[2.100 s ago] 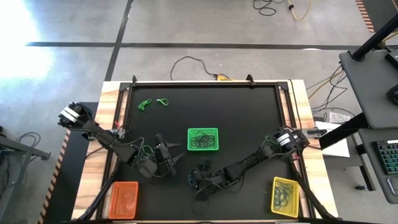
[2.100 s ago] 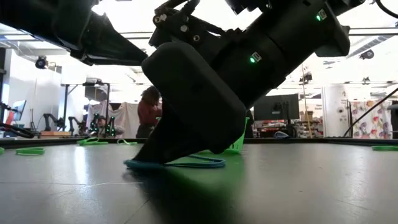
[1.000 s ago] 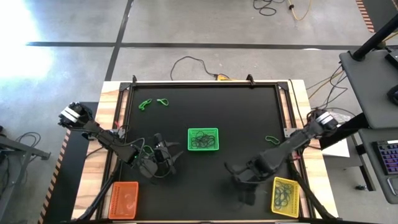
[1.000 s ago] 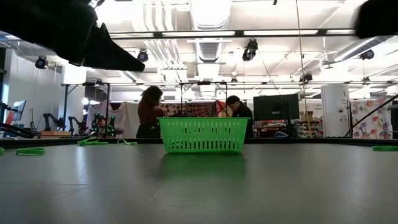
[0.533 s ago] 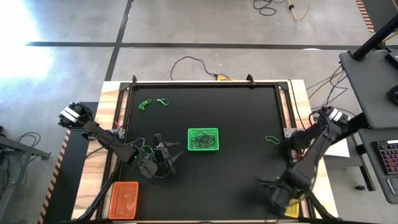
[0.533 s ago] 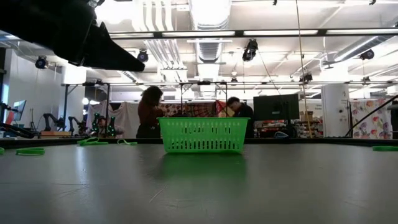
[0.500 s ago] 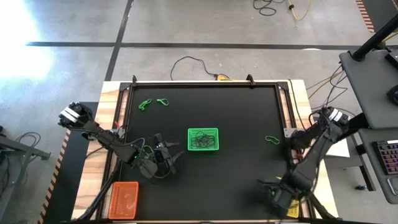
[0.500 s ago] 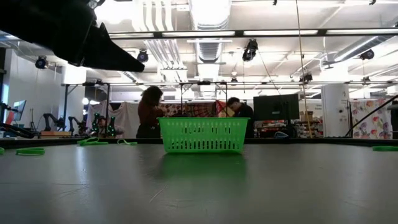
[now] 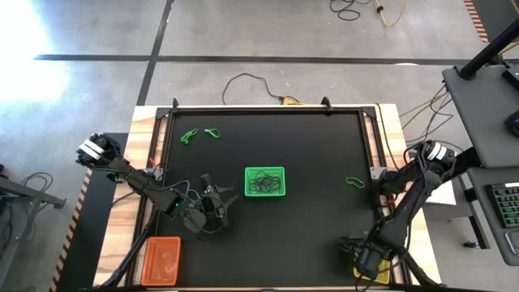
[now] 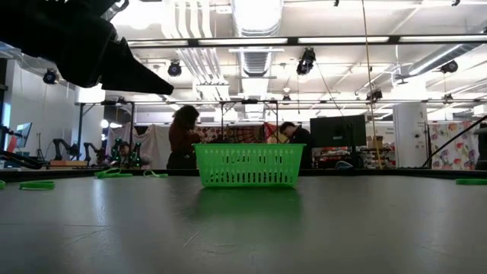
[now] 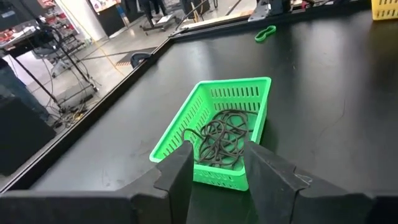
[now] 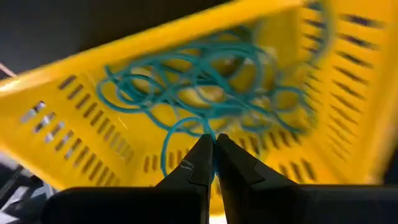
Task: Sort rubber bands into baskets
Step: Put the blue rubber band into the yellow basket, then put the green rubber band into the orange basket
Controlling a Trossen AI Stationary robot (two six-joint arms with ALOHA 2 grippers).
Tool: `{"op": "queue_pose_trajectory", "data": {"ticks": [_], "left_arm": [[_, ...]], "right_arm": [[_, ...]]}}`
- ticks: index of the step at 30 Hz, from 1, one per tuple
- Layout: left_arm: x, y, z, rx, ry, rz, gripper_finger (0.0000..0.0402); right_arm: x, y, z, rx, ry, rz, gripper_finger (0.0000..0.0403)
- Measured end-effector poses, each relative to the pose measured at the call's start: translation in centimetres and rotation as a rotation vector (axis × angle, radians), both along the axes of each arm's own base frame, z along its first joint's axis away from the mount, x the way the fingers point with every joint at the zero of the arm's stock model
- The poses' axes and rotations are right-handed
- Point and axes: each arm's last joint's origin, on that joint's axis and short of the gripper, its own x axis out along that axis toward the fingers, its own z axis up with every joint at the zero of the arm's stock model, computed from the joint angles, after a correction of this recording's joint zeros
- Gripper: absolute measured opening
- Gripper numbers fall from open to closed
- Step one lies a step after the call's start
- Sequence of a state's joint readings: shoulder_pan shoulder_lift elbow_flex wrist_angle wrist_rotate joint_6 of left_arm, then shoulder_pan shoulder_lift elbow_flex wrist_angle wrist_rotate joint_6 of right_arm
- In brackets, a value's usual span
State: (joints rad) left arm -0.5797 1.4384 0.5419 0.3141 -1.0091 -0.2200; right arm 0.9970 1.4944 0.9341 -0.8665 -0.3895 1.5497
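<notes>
Two claws, two changes: your right claw (image 12: 213, 140) has swung from near the green basket (image 9: 264, 182) to over the yellow basket (image 12: 348, 93), pinched shut on a blue rubber band (image 12: 177, 127). Left claw (image 11: 216, 155), empty, is narrowing beside the green basket. Release next.

Floor (image 9: 268, 36): grey concrete, crossed by dark tape lines
Ceiling (image 10: 259, 23): white ducts, strip lights
Far room: two people (image 10: 183, 137) standing at benches
Right side: grey desk (image 9: 491, 105)
</notes>
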Motion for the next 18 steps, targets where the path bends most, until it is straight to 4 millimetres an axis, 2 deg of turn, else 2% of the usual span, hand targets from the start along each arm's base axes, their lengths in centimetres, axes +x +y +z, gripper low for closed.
{"op": "queue_pose_trajectory", "data": {"ticks": [4,9,12,18], "left_arm": [[0.1,-0.1,-0.3,-0.067,0.039,-0.082,0.0125],[-0.2,0.0,-0.5,-0.105,0.122,-0.171,0.0126],[-1.3,0.6,0.3,-0.148,0.205,-0.127,0.0126],[-3.4,1.8,3.2,-0.212,0.301,-0.017,0.0126]], "right_arm": [[0.0,0.0,-1.3,0.043,-0.030,-0.029,0.0013],[-0.3,-0.5,-1.9,0.000,0.004,-0.089,0.0023],[0.3,0.1,-0.9,0.026,0.002,-0.137,0.0051],[1.0,1.1,2.3,0.040,-0.005,-0.137,0.0134]]}}
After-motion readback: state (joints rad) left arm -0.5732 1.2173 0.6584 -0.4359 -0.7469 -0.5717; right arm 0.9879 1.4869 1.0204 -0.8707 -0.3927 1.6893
